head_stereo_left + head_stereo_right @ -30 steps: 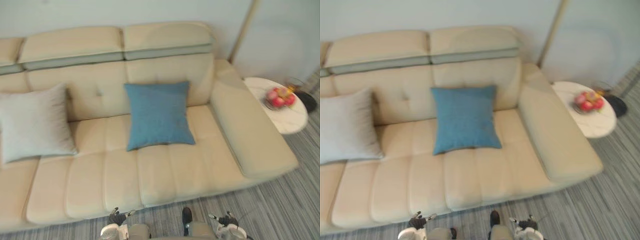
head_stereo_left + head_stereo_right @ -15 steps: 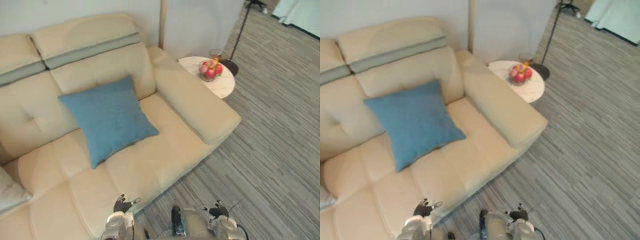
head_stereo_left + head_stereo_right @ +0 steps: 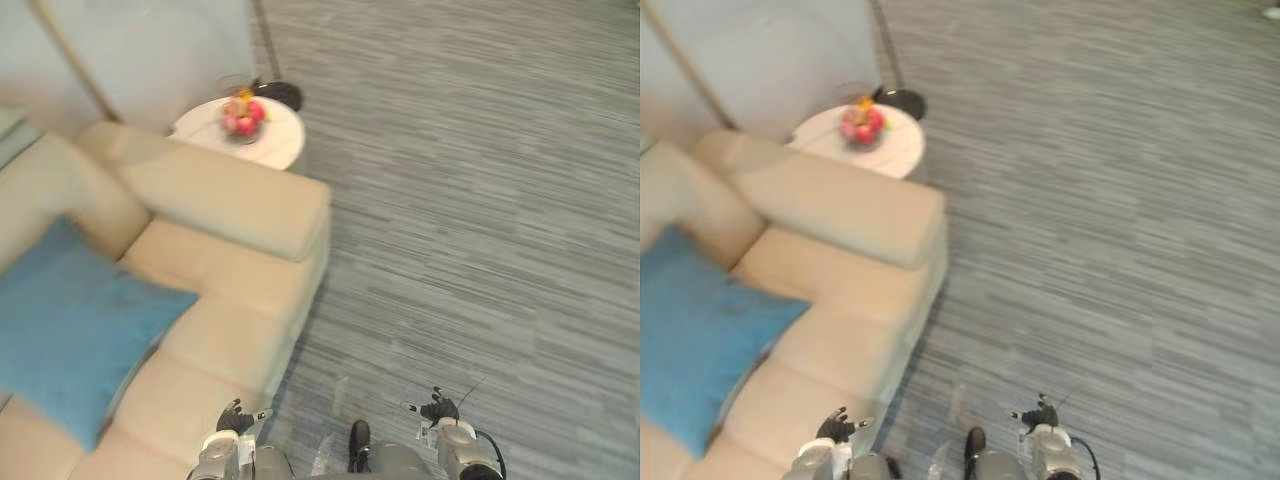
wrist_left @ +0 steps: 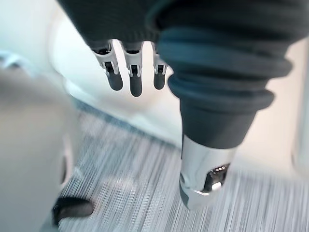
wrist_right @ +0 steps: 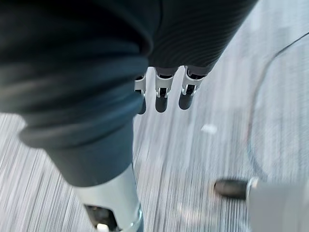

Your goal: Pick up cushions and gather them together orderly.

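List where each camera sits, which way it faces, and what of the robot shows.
Left eye view: head, looking down at cream leather sofa, blue square cushion, grey striped carpet; left hand and right hand at bottom edge.
Right eye view: beside it, sharing that scene.
Left wrist view: along the open left hand, toward sofa front and carpet.
Right wrist view: along the open right hand, at carpet.

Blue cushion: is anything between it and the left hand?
Nothing visible. The left hand hangs open at the front edge of the sofa; only its bare seat lies between the hand and the blue cushion.
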You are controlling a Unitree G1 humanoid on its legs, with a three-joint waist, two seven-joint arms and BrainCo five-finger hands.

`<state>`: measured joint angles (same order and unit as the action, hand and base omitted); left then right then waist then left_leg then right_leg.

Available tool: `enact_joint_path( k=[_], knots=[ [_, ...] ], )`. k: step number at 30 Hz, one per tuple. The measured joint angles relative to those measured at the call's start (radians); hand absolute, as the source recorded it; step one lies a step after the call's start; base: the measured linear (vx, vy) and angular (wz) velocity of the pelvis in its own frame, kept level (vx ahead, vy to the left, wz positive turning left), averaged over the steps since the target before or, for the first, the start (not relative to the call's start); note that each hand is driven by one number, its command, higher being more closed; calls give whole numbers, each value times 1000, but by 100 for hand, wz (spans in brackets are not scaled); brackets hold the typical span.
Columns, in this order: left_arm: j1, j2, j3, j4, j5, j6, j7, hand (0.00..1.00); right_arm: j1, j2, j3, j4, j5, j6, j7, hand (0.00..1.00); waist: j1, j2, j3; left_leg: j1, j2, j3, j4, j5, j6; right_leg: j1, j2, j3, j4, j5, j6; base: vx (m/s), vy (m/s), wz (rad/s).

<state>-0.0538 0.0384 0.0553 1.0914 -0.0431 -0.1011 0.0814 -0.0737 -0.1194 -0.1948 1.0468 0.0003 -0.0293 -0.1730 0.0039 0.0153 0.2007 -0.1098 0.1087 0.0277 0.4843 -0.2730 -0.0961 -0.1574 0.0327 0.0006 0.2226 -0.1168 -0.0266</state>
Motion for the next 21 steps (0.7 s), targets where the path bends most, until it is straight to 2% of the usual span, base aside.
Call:
enact_joint_path(
  k=[2,3,4,5,6,7,8,9,10,11,12,13,14,17,18,19,20,21],
  knots=[
    [0,-5,-2,-4,-1,0,0,0,29,2,-32,2,1,1,-2,0,2,1,3,-17,-98,-127,-30,-31,-26,2,17,87,-1,7,3,23,41,-117],
    [1,-6,-2,-5,-1,0,0,0,39,4,-40,2,1,1,-2,0,3,4,3,-21,-112,-146,-45,-31,-24,3,24,103,-1,8,4,27,93,-113],
    [10,-8,-1,-15,-1,0,-2,0,56,6,-41,2,2,2,-2,0,5,21,-4,-28,-121,-171,-79,-26,-13,3,47,135,3,8,10,42,131,-135],
    [21,-16,16,-33,-1,1,-5,0,75,25,-53,-6,2,5,-3,0,23,31,-5,-8,-105,-129,-97,-34,78,-8,82,191,51,-23,13,79,165,-128],
    [31,-16,26,-40,-1,2,-5,0,82,35,-69,-15,6,4,-2,0,27,27,-7,-8,-100,-100,-99,-36,82,-16,81,196,76,-36,13,113,172,-134],
    [37,-14,40,-59,-1,2,-4,0,96,49,-79,-35,13,4,-3,0,36,7,-13,6,-102,-47,-95,-52,92,-51,61,175,153,-68,19,112,145,-94],
    [38,-12,53,-71,-2,1,-5,0,106,60,-76,-55,16,3,-2,0,37,-7,-14,9,-106,-17,-82,-73,99,-76,34,138,221,-88,39,162,150,-113],
    [38,-10,73,-72,-2,6,-4,0,112,83,-77,-94,30,-1,-2,0,36,-20,-18,12,-99,14,-38,-100,104,-151,19,76,377,-105,75,142,96,-76],
    [34,-11,74,-72,-1,7,-3,0,114,93,-78,-99,43,-4,0,0,32,-26,-14,18,-98,29,-26,-105,102,-200,10,44,476,-103,87,150,59,-46],
    [34,-11,73,-72,-1,8,-3,0,114,96,-79,-99,43,-6,1,0,29,-24,-10,25,-95,39,-26,-107,100,-217,4,31,511,-108,94,138,-29,-18],
    [33,-19,74,-72,-1,13,-3,0,109,101,-80,-106,43,-8,2,0,29,-27,-11,46,-85,55,-32,-112,91,-241,-16,-14,577,-121,90,216,-66,-21],
    [35,-29,84,-74,-1,19,-2,0,107,108,-79,-116,43,-9,3,0,34,-21,-10,87,-65,77,-63,-114,88,-241,-43,-69,591,-137,71,301,-108,-40],
    [37,-33,88,-78,-1,20,1,0,101,113,-78,-121,41,-11,6,0,36,-15,-15,130,-37,100,-113,-114,79,-240,-75,-121,550,-147,62,283,-109,-43],
    [37,-34,88,-64,0,22,3,0,80,107,-78,-122,42,-12,6,0,34,7,-16,178,17,136,-186,-108,43,-272,-121,-181,432,-141,72,321,-194,-58],
    [35,-30,83,-50,0,23,4,0,63,92,-77,-113,43,-10,6,0,29,19,-11,215,53,151,-234,-103,18,-301,-130,-196,346,-101,76,375,-276,-53],
    [34,-28,82,-43,0,23,4,0,63,88,-77,-108,42,-10,5,0,28,18,-11,226,60,152,-248,-99,11,-306,-132,-202,308,-75,71,506,-371,-44],
    [39,-14,74,-35,2,25,3,0,72,91,-78,-85,46,-11,3,0,21,-5,-20,245,59,146,-259,-89,-7,-291,-156,-206,201,12,56,485,-362,-40],
    [42,-11,78,-20,3,26,4,0,54,82,-89,-71,53,-10,2,0,20,14,-22,263,99,114,-225,-85,-21,-282,-126,-232,223,57,36,489,-368,-34]
  ],
)
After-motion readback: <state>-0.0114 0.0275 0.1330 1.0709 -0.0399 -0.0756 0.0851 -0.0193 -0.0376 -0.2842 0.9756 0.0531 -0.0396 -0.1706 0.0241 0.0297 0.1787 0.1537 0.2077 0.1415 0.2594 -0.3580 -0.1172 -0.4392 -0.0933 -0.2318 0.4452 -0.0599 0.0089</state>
